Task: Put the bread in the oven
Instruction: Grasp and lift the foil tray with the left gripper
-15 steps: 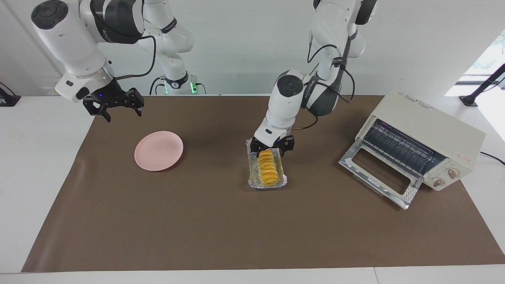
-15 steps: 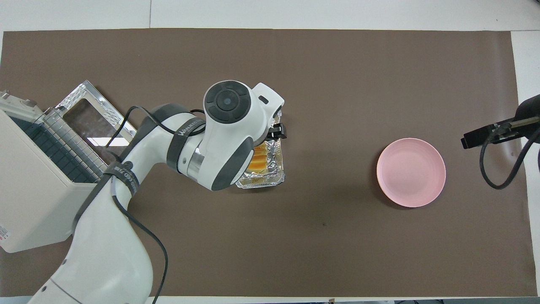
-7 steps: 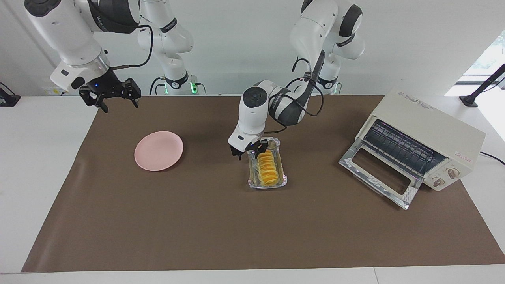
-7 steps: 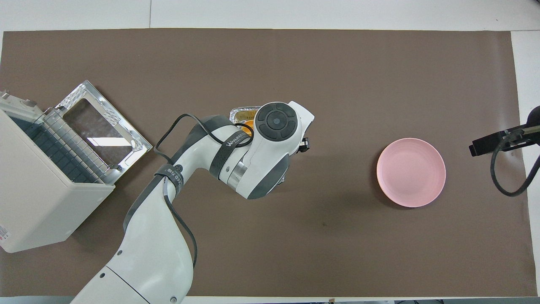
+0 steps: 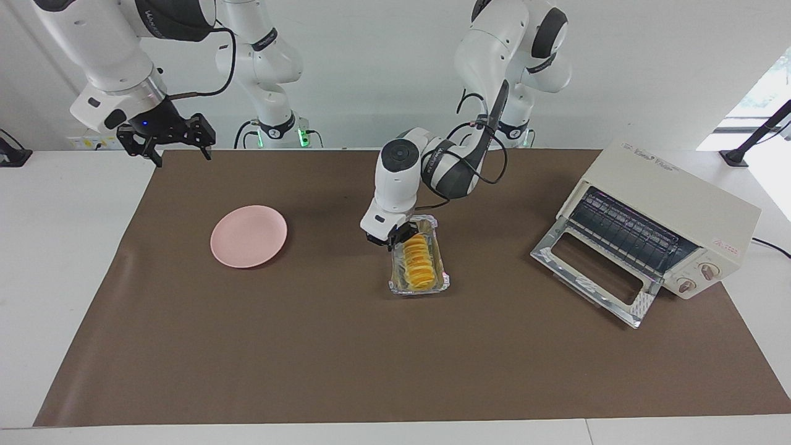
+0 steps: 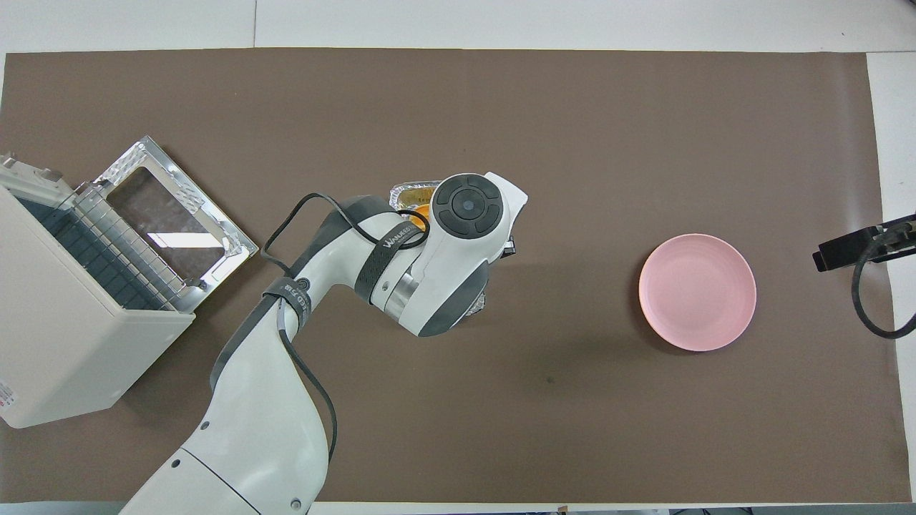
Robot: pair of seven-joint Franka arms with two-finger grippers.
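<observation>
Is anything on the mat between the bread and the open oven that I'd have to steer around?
Nothing visible. The bread lies in the foil tray with the left hand at the tray's robot-side end. Only bare mat separates it from the oven, whose door is down. The right hand waits off beside the plate.

Facing cam: high, across the table [image 5: 62, 259] from the robots, looking back at them, w/ arm bases & wall at top. Overhead cam: high above robots' edge, aimed steeply down & forward. Both take in the whole brown mat [image 5: 346, 358], incl. oven [image 5: 664, 216] & plate [image 5: 248, 236], half a turn apart.
</observation>
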